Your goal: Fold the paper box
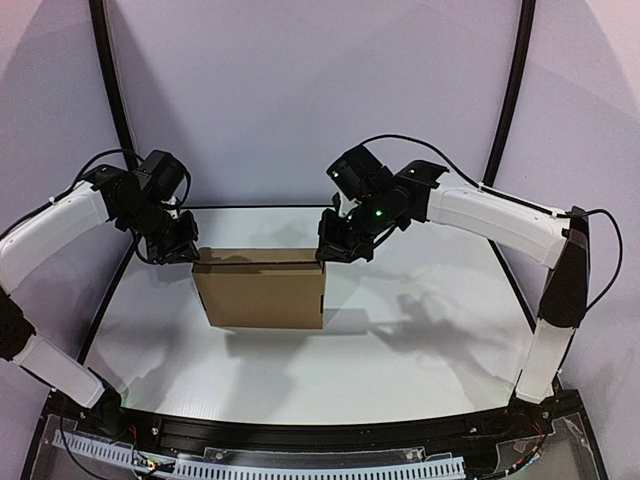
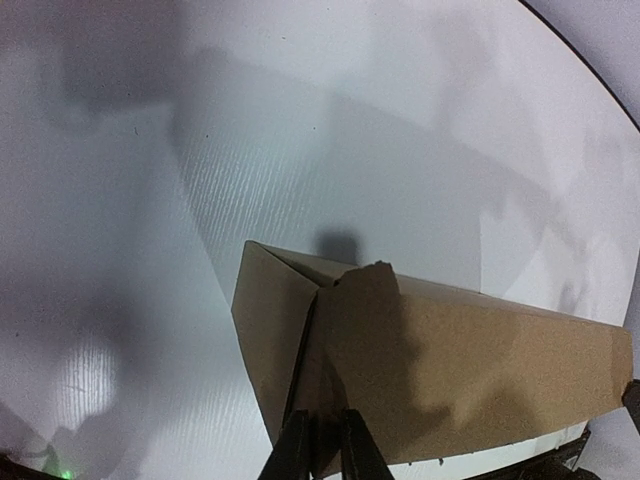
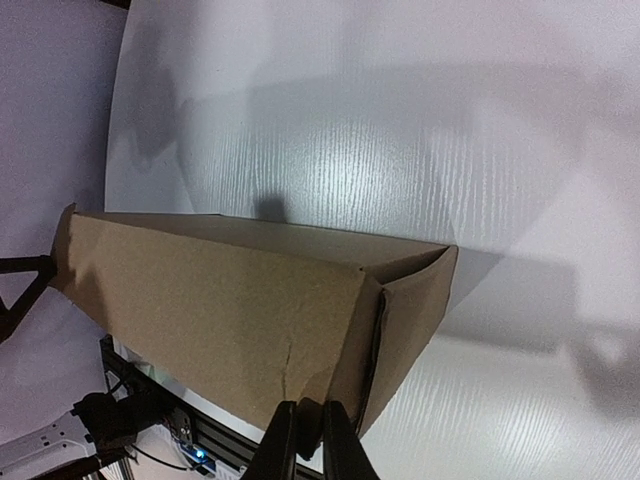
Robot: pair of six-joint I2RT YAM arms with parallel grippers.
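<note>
With the paper box standing on the table btwn them, left gripper pinched nearly shut on its top-left corner & right gripper likewise top-right, I reckoned uneven pull cd tear the thin wall or pop a flap.

Plain brown paper box; white, finely striped table; pale lilac backdrop

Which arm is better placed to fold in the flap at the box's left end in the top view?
Left, most likely. The left claw pinches that end of the paper box; the right claw grips the opposite end, across the whole box.
</note>
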